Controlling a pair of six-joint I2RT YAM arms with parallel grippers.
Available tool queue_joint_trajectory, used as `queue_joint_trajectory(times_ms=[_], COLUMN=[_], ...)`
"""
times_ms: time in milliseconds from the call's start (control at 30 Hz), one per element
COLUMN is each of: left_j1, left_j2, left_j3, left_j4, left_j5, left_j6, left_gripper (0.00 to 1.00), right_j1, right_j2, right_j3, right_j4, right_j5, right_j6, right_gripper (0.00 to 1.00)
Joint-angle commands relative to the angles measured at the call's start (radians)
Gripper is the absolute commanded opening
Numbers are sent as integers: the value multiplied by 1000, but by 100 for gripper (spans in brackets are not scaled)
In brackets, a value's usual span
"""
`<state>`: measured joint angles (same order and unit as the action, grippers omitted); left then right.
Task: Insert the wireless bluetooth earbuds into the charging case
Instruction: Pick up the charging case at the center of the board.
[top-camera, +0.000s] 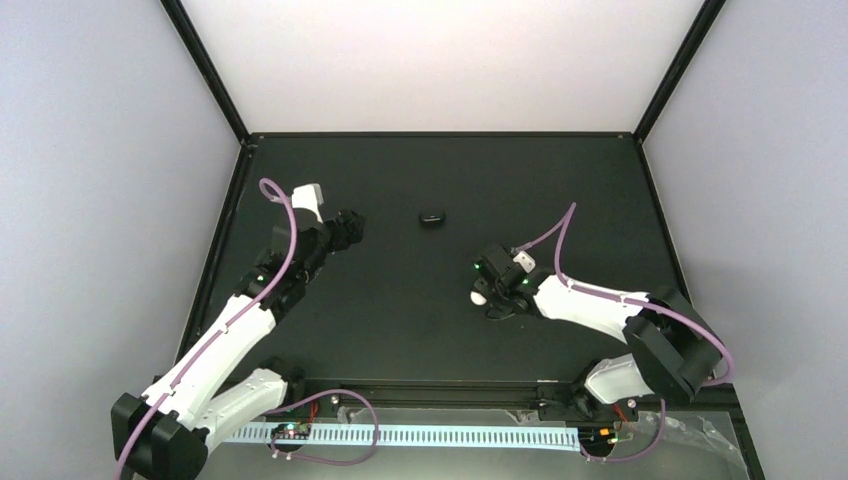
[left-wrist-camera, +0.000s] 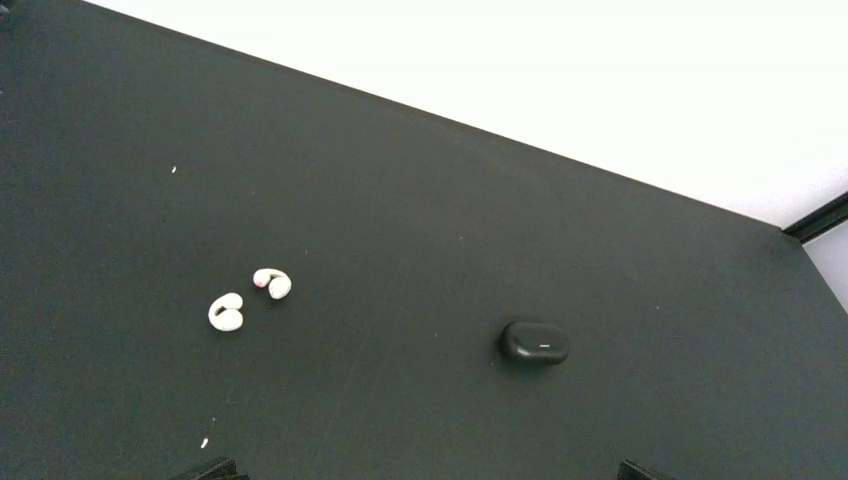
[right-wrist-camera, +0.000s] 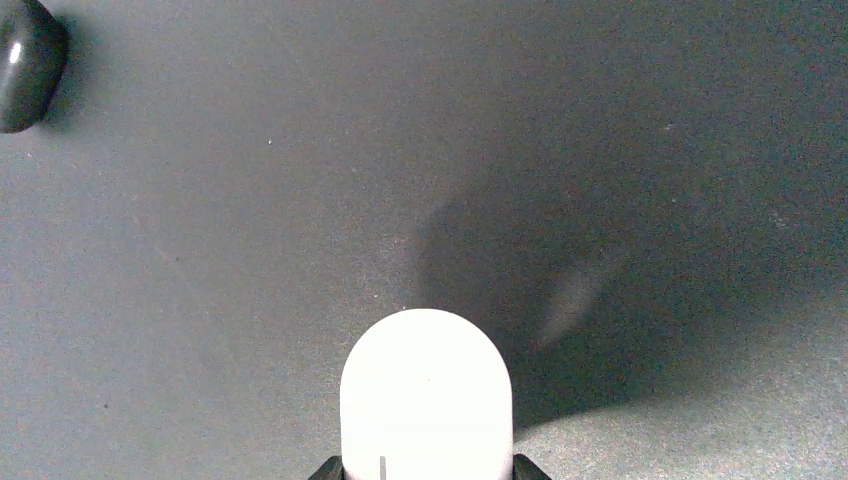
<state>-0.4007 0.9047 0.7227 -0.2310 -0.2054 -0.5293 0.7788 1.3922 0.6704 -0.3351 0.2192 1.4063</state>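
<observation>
Two small white earbuds (left-wrist-camera: 227, 312) (left-wrist-camera: 272, 283) lie close together on the black table. My right gripper (right-wrist-camera: 427, 470) (top-camera: 490, 293) is shut on a white oval charging case (right-wrist-camera: 427, 390) (top-camera: 479, 295) and holds it just above the table, closed, with its rounded end pointing forward. A second case, black and of the same shape (left-wrist-camera: 534, 342) (top-camera: 432, 217) (right-wrist-camera: 25, 65), lies closed on the table to the right of the earbuds. My left gripper (left-wrist-camera: 425, 470) (top-camera: 352, 228) hovers open and empty, short of both the earbuds and the black case. The earbuds do not show in the top view.
The black table (top-camera: 400, 320) is bounded by a black frame (top-camera: 440, 134) with white walls behind and at both sides. A white cable strip (top-camera: 430, 436) runs along the near edge between the arm bases.
</observation>
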Motion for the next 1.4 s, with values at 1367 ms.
queue_joint_trajectory(times_ms=[1367], left_j1=[-472], left_j2=[265], left_j3=[-248], left_j4=[1255], left_j5=[95], left_j6=[127], left_gripper=[87], right_j1=[37], right_j2=[-344], right_j3=[297], right_j4=[117], right_j5=[-43], right_j6=[-50], right_gripper=[34])
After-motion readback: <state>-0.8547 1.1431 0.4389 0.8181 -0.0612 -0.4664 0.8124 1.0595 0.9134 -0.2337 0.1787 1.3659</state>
